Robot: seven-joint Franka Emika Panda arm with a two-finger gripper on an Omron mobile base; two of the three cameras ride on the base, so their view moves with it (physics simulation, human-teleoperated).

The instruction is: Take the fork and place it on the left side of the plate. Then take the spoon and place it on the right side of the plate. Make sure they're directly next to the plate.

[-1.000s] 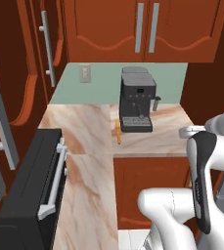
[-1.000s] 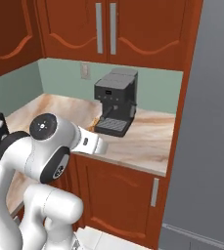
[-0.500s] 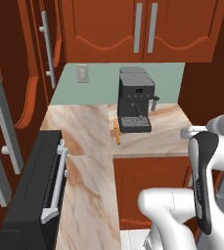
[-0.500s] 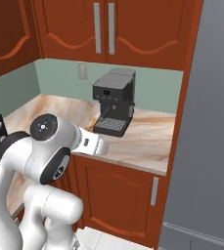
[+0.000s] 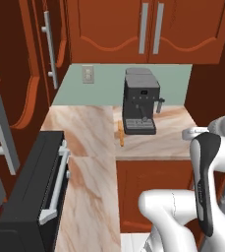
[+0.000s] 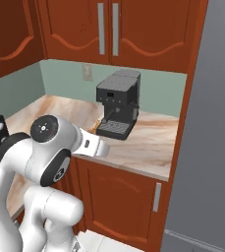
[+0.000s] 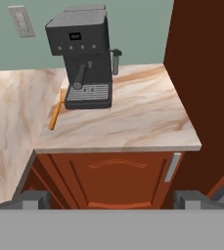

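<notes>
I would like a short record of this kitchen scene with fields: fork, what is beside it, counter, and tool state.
fork: orange fork lies flat on the counter, also seen in the left base view
beside it: dark coffee machine, just to the fork's right in the hand view
counter: marbled L-shaped counter, red-brown cabinet door below
wall: outlet plate
tool: open, empty, back from the counter edge
</notes>
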